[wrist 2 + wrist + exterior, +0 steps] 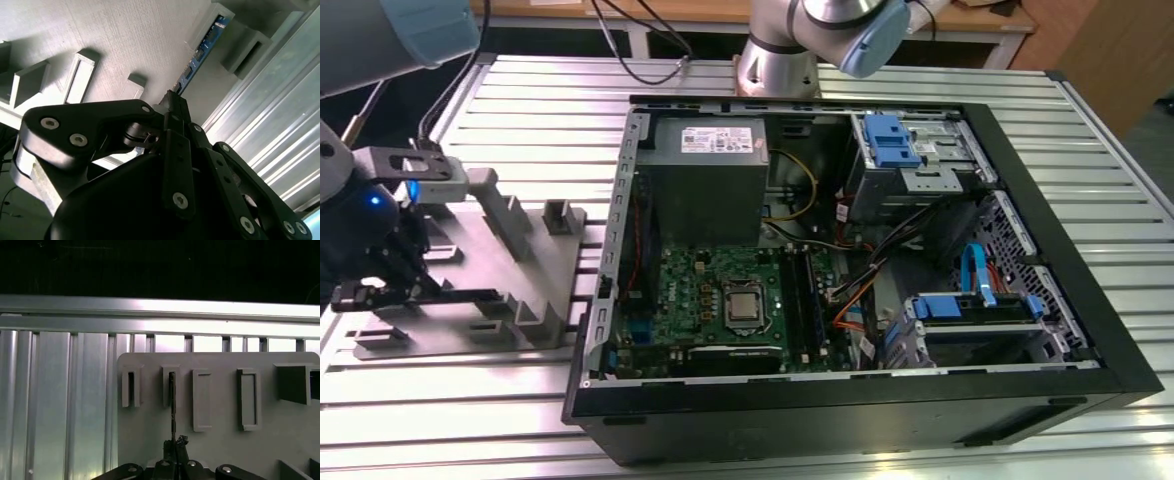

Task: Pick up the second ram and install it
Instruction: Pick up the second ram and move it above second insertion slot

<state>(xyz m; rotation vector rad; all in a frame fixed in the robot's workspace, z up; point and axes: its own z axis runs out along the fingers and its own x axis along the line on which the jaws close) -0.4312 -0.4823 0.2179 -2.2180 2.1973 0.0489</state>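
End effector (pixel 172 102) is clamped shut on the second ram (pixel 205 47), pinching the near end of the stick. The ram is standing on its thin edge, with its far end tucked into a slotted peg on the grey fixture tray (pixel 454 345). That tray is over at the exterior view's left on the slatted aluminium worktop (pixel 454 410). The open PC case (pixel 854 410) with its green motherboard (pixel 700 290) sits just beside the tray, mid-frame.

Robotics lab, slatted aluminium workbench (pixel 454 400), opened computer case (pixel 854 420), robot arm (pixel 781 50)
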